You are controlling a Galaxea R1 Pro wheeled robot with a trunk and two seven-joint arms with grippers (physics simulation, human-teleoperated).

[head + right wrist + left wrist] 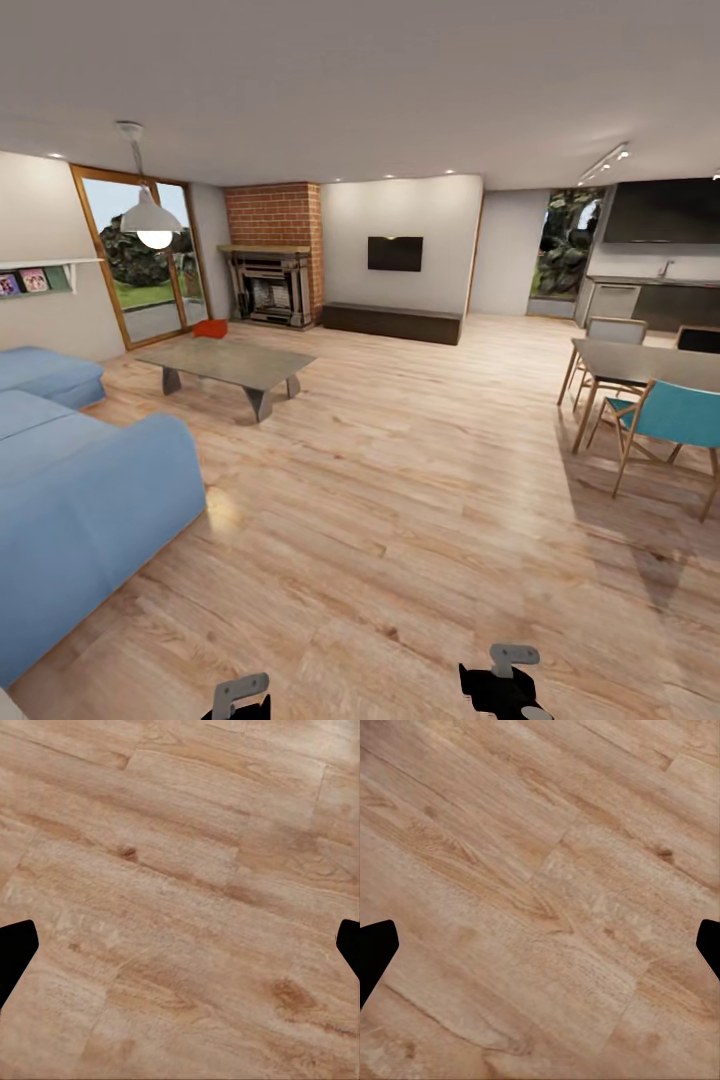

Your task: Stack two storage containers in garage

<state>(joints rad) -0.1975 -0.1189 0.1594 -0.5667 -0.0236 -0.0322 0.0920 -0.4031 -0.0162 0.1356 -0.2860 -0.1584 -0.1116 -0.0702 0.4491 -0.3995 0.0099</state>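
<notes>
The left gripper and right gripper sit at the bottom edge of the head view, nearest the camera, both cut off by the frame. In each wrist view the two black fingertips stand wide apart at opposite edges, with nothing between them but the wood-plank floor below. Both grippers are empty.

Outward from the fingers, bare planks run ahead. A blue sofa lies at 9 o'clock, a low grey coffee table at 11 o'clock, and a dining table with chairs at 2 o'clock.

One red container rests on the floor at 11 o'clock, far across the room, beyond the coffee table, between the glass door and the fireplace. It lies well apart from both grippers. The left gripper is on the nearer side, though the difference is slight at this range. A drive forward and left, clearing the coffee table, is judged necessary before any reach.

The container appears small and blurred. Its long axis cannot be determined, nor whether it is one bin or two stacked or side by side. The garage is not identifiable from this position.
</notes>
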